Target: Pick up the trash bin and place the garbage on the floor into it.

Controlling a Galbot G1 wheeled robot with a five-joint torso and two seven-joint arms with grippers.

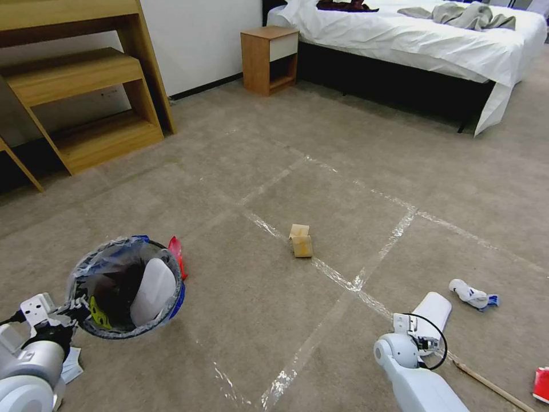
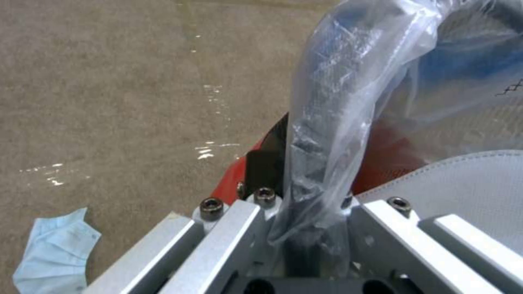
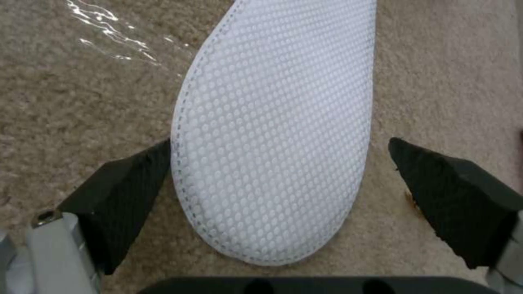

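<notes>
My left gripper (image 1: 77, 308) is shut on the near rim of the trash bin (image 1: 123, 286), which has a blue band and a crinkled plastic liner. The left wrist view shows the jaws (image 2: 305, 204) clamping the bagged rim (image 2: 327, 122). A white slipper (image 1: 153, 289) leans inside the bin. A second white slipper (image 1: 434, 310) lies on the floor (image 1: 286, 320) at lower right, sole up. My right gripper (image 3: 279, 145) hangs open just above it, one finger on each side of the slipper (image 3: 278, 122). More garbage lies around: a tan paper bag (image 1: 300, 240), a crumpled white-and-blue wad (image 1: 472, 294), a wooden stick (image 1: 492, 384), a red can (image 1: 541, 384) and a blue mask (image 2: 54, 249).
A red scrap (image 1: 177, 254) sticks up beside the bin's far rim. A wooden shelf unit (image 1: 80, 86) stands at the far left, a small nightstand (image 1: 270, 57) by the wall and a bed (image 1: 412, 46) at the back right. Shiny tape strips (image 1: 354, 283) cross the carpet.
</notes>
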